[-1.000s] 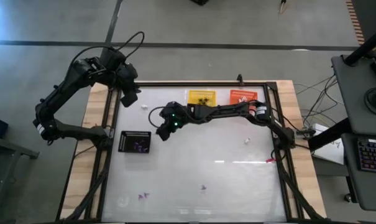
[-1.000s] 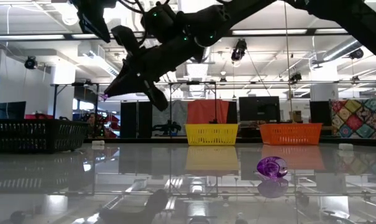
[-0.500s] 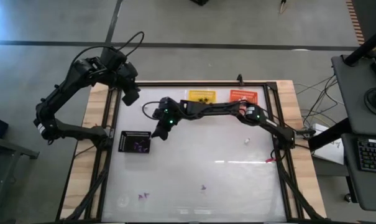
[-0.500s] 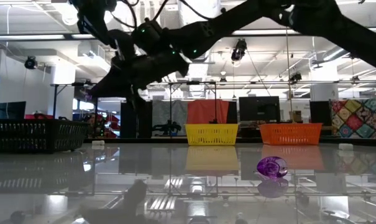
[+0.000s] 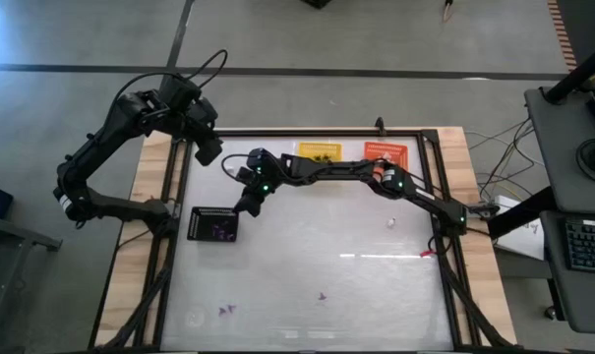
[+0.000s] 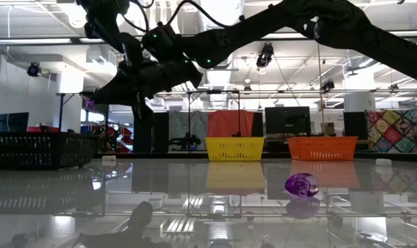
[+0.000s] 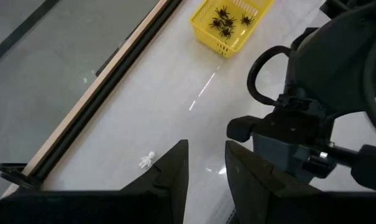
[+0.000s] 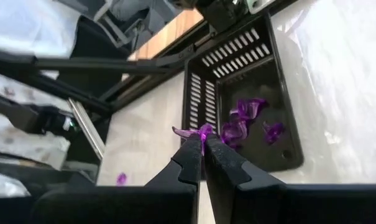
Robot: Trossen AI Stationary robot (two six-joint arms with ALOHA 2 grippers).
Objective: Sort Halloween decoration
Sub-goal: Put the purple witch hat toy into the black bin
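Observation:
My right gripper (image 5: 246,204) reaches across the table and hangs just right of the black basket (image 5: 214,224), shut on a purple trinket (image 8: 197,132). The basket holds several purple trinkets (image 8: 247,119). In the low view the right gripper (image 6: 92,100) is high above the table. My left gripper (image 7: 205,167) waits open with nothing in it over the far left corner, above a white trinket (image 7: 147,160) lying on the table. Loose purple trinkets (image 5: 225,310) (image 5: 322,295) and a white one (image 5: 390,222) also lie on the table. My right gripper pinches the purple trinket (image 8: 200,130) between its two fingertips. The trinket sticks out beyond them toward the black basket. The fingers slant down from the table's right side. The trinket is lifted clear of the table and the basket.
A yellow basket (image 5: 320,152) with black spiders (image 7: 228,18) and an orange basket (image 5: 386,152) stand at the far edge. A purple ring-like trinket (image 6: 301,186) lies near the front. A dark frame rail (image 5: 179,197) runs along the table's left side.
My right gripper has moved toward the table's left edge with the purple trinket, closing on the black basket, and its wrist has rolled. It has stayed shut on the trinket, high above the table.

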